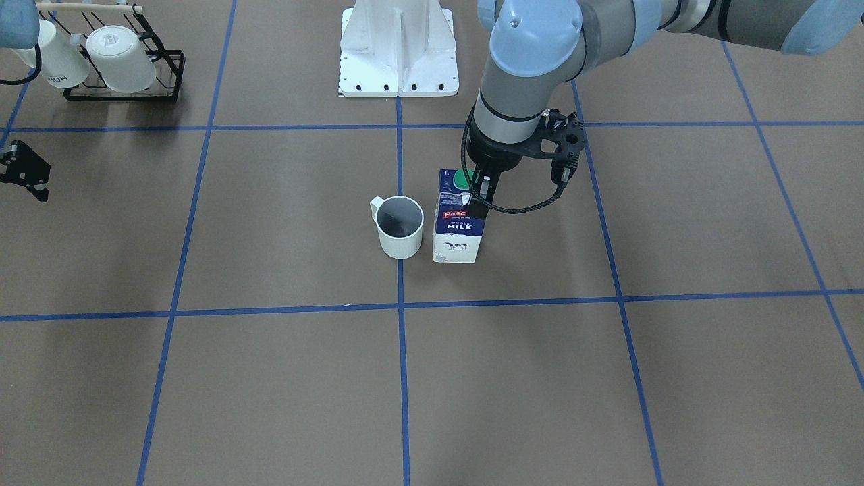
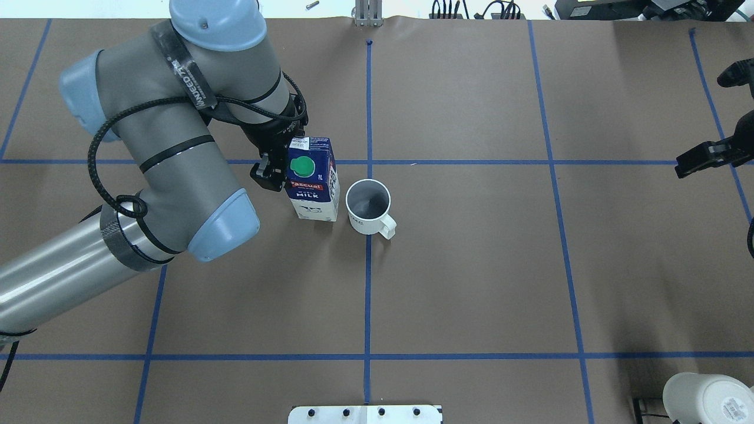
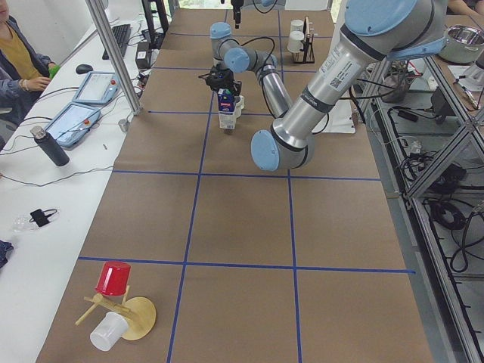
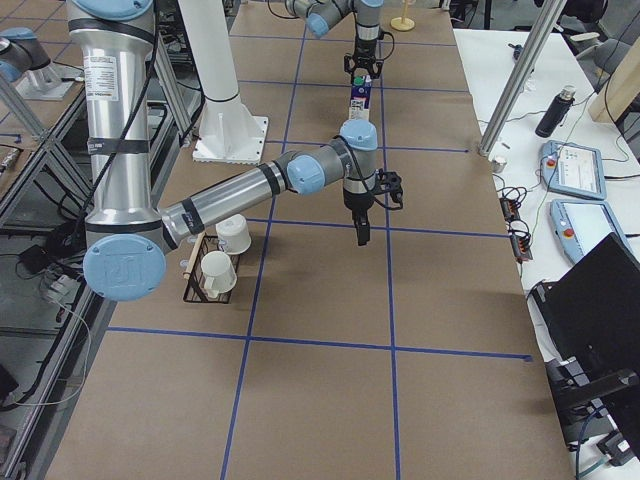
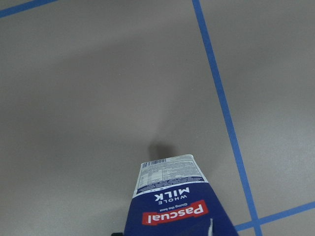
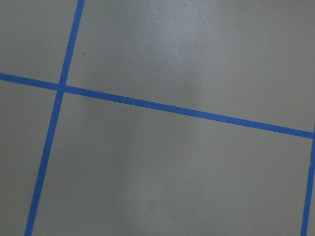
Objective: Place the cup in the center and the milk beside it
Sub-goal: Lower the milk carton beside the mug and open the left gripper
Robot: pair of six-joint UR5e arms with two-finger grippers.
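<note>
Milk (image 2: 311, 185) upright, cap uppermost, beside cup (image 2: 368, 207)

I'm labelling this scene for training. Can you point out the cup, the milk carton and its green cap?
cup (image 2: 368, 201), overhead exterior view, on its grey inside.
milk carton (image 2: 307, 187), overhead exterior view, on the red label.
green cap (image 2: 301, 166), overhead exterior view, on the cap's flat top.

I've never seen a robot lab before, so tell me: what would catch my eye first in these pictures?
First, the big grey and blue arm reaching in from the robot's left, its jaws at the top of an upright blue-and-white milk carton. Close beside the carton, a pale mug stands on the blue tape line that runs down the middle of the brown table.
</note>
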